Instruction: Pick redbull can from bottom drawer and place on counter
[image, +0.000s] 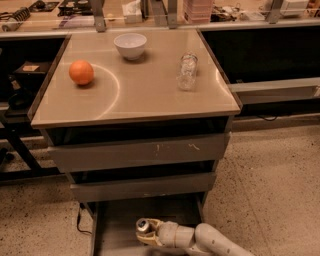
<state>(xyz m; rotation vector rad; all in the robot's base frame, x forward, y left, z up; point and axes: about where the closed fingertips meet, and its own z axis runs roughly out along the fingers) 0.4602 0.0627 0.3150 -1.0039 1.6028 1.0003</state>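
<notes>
Redbull can (143, 225) sits clasped in the gripper (143, 233) inside the bottom drawer (114, 234), beneath the counter (150, 100) bearing orange (81, 72), bowl (130, 45), bottle (187, 71).

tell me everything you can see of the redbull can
The redbull can is a small, slim metal can. Only its round silver top and a strip of dull side show. It is held roughly upright in the open bottom drawer, above the grey floor near the middle. The gripper is right at the can, reaching in from the right and hiding its lower body. Nothing else appears to touch it.
</notes>
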